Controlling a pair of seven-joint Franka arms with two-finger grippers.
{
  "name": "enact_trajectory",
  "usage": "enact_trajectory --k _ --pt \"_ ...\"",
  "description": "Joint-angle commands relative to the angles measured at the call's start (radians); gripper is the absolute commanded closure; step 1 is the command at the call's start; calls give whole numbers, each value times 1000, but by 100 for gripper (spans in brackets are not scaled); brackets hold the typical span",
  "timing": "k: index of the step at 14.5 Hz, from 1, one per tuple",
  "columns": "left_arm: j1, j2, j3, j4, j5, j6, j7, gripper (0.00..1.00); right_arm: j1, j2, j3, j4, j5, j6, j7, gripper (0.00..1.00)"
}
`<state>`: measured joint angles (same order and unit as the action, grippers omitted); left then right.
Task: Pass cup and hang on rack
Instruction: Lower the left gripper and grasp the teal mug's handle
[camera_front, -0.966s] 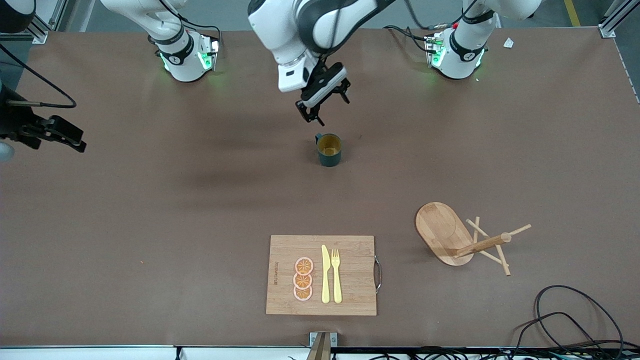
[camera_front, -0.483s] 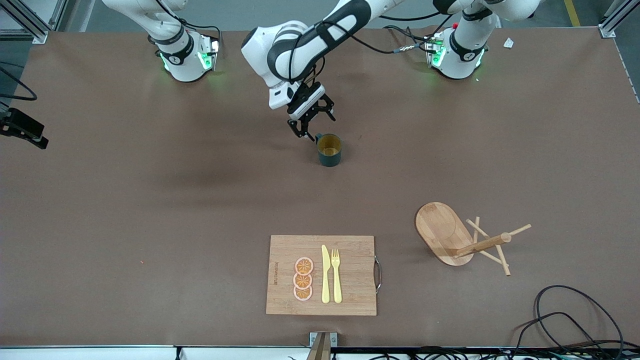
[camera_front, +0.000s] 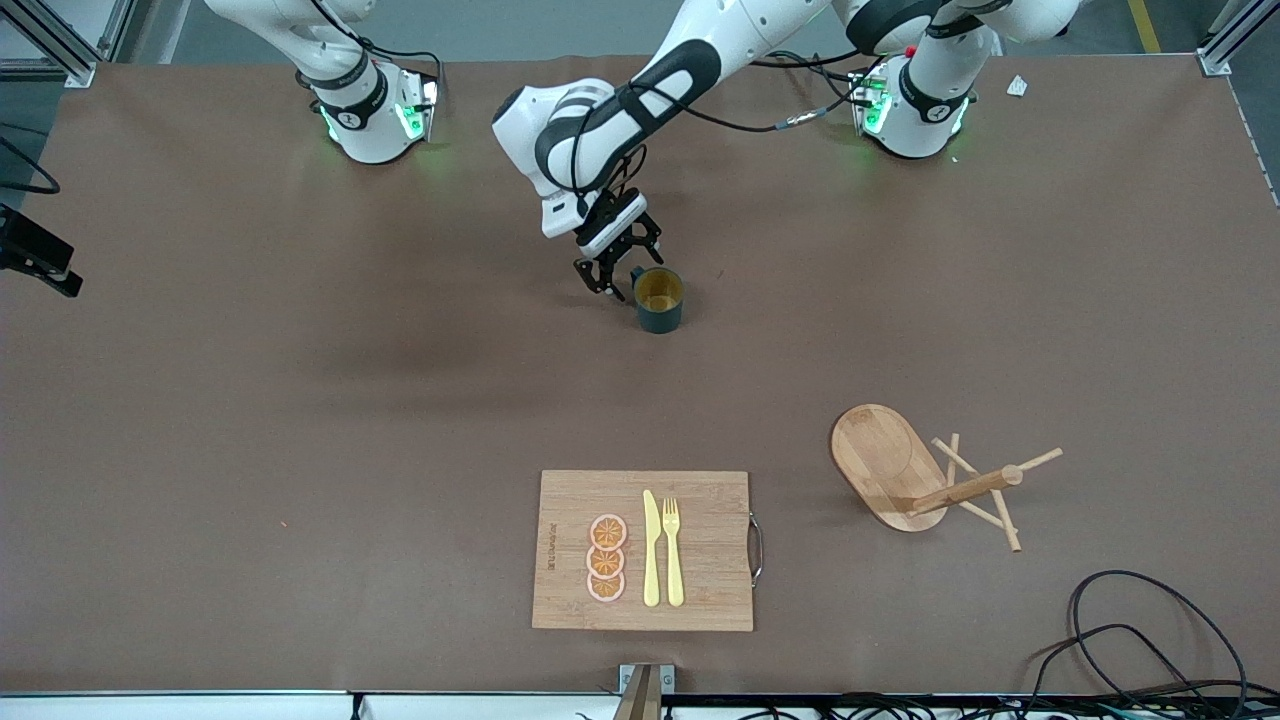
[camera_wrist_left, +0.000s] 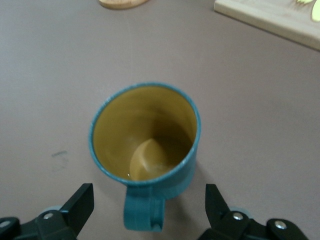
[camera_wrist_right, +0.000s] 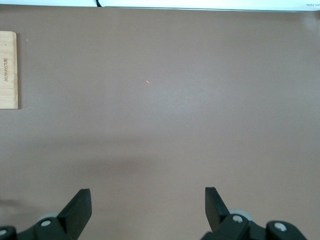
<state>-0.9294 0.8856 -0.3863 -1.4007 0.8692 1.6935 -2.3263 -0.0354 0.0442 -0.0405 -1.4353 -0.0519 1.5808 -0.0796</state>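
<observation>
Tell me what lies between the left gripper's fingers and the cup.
Only the cup's handle: the left wrist view shows it between the left gripper's open fingers, otherwise bare table.

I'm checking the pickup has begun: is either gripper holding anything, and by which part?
Nothing is held. The left gripper is open with the cup's handle between its fingers; the right gripper waits open over bare table.

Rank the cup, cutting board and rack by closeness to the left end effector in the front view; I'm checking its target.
1. cup, beside the open left end effector.
2. cutting board, nearer the camera.
3. rack, toward the left arm's end.
</observation>
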Motion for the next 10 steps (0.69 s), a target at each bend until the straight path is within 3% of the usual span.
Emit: enact_trajectory --k 1,4,9,10 --pt "-20 27 30 28 17 20 -8 5 -17 -6 16 3 -5 -2 -5 0" --pt "-43 45 66 26 17 32 -30 14 -17 -6 16 3 -5 -2 -5 0" --pt "-48 58 67 26 31 34 -39 44 -24 -6 14 3 1 -2 -11 0" --pt "-48 58 67 25 33 37 -38 54 -32 -4 14 3 3 -2 -12 0"
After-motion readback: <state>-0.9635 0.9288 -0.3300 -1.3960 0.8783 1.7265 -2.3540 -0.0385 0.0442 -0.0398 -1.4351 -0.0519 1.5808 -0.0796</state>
